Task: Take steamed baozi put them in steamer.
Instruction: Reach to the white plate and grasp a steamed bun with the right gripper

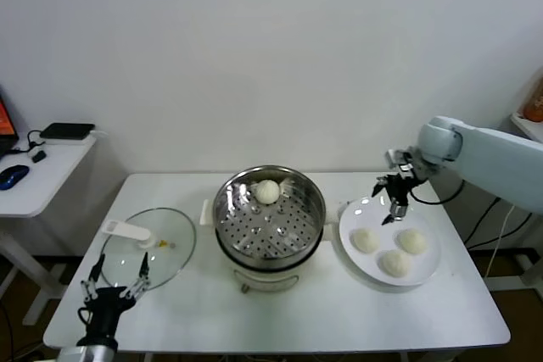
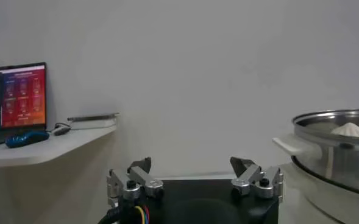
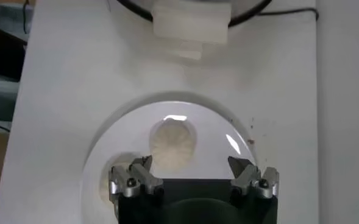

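The steamer [image 1: 280, 231] stands mid-table on its white pot base, with one baozi [image 1: 268, 192] lying at its far side. Three more baozi [image 1: 366, 241] [image 1: 412, 242] [image 1: 395, 264] rest on a white plate [image 1: 356, 214] to the right. My right gripper [image 1: 392, 201] hovers open over the plate's far left part, empty. In the right wrist view its fingers [image 3: 191, 167] straddle open air just short of one baozi [image 3: 174, 140] below. My left gripper [image 1: 114, 286] idles open at the table's front left corner; its own view shows the open gripper [image 2: 191, 165] and the steamer [image 2: 334, 152].
A round glass lid [image 1: 148, 247] with a white handle lies left of the steamer, just beyond the left gripper. A side desk [image 1: 34, 180] with a mouse and monitor [image 2: 14, 94] stands at far left. The steamer's white side handle [image 3: 191, 24] faces the plate.
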`<action>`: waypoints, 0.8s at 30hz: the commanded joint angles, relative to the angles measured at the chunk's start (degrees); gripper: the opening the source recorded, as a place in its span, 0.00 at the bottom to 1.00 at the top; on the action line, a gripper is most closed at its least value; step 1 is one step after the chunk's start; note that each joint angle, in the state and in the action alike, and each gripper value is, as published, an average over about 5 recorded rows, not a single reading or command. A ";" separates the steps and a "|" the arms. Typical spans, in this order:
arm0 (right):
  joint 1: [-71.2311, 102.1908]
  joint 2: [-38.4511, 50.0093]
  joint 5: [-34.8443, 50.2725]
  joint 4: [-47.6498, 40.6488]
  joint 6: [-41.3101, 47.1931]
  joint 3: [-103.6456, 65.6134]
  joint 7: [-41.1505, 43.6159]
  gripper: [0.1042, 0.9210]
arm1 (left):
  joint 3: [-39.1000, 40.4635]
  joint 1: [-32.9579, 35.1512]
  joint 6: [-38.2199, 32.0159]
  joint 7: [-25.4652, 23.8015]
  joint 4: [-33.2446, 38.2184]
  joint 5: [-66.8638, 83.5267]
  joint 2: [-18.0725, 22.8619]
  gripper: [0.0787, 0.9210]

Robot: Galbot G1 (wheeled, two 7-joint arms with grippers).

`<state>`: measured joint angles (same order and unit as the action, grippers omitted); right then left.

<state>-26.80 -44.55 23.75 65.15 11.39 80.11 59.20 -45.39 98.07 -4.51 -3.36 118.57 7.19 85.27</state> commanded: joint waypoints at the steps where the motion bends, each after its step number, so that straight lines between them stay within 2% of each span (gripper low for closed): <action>1: 8.35 -2.35 -1.78 -4.67 2.73 -4.23 -1.90 0.88 | 0.05 0.02 0.05 -0.02 -0.32 -0.14 0.12 0.88; 24: 14.09 -6.64 -5.40 -9.76 1.39 -7.38 -1.59 0.88 | -0.11 -0.47 -0.05 0.03 -1.89 0.09 -0.10 0.88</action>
<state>-14.30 -50.63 18.94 56.34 12.61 73.54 57.72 -45.53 97.60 -4.53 -3.33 116.76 7.25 85.25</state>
